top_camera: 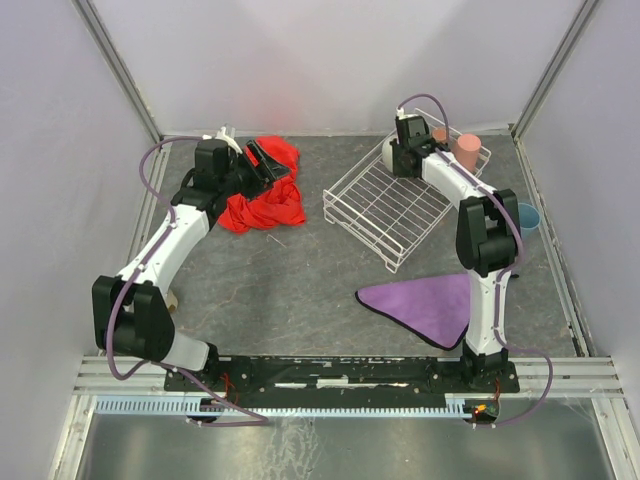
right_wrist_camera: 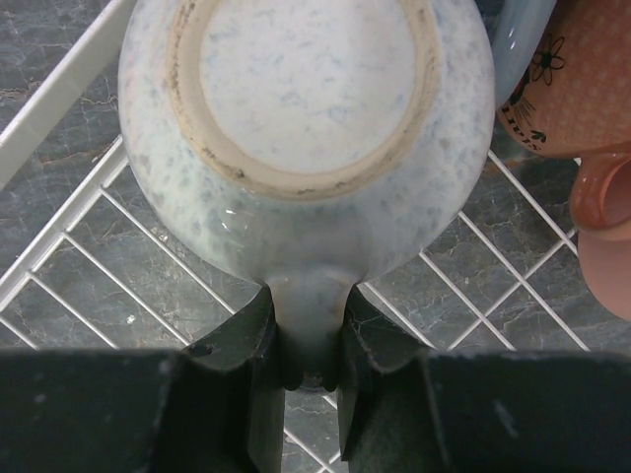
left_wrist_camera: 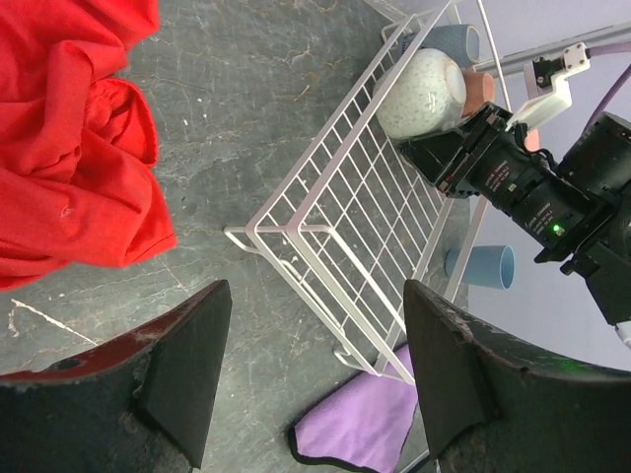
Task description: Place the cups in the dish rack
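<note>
The white wire dish rack [top_camera: 352, 187] lies at the far middle-right of the table. My right gripper [right_wrist_camera: 308, 325] is shut on the handle of the cream speckled mug [right_wrist_camera: 306, 108]. It holds the mug base-up inside the rack's far corner [top_camera: 408, 150]. Beside it in the rack are an orange mug [right_wrist_camera: 557, 89] with a black flower pattern, a grey-blue mug [left_wrist_camera: 455, 41] and the salmon-pink tumbler [top_camera: 467, 150]. A light-blue cup [top_camera: 527, 218] lies on the table outside the rack's right side. My left gripper [left_wrist_camera: 315, 296] is open and empty, above the table by the red cloth [top_camera: 265, 195]. No metallic cup shows.
The red cloth is bunched at the far left. A purple cloth [top_camera: 430, 305] lies flat in front of the rack, near the right arm's base. Frame posts and pale walls close in the table on three sides.
</note>
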You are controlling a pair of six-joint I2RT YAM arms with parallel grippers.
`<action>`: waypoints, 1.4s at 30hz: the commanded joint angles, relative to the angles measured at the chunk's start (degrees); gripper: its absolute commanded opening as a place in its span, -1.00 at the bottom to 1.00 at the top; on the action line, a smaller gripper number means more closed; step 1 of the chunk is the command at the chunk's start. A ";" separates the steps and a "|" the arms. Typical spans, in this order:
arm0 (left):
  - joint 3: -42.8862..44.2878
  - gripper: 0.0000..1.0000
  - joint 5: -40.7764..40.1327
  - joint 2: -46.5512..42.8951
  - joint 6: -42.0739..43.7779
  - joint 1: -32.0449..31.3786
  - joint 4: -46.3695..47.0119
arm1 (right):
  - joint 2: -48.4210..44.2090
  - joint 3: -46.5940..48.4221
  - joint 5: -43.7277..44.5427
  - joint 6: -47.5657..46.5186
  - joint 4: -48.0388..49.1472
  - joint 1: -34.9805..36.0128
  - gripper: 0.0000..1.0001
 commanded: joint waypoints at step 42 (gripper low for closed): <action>4.14 0.53 8.88 0.46 12.93 -1.32 -8.36 | -31.00 -15.44 1.68 7.83 -9.44 -7.44 0.32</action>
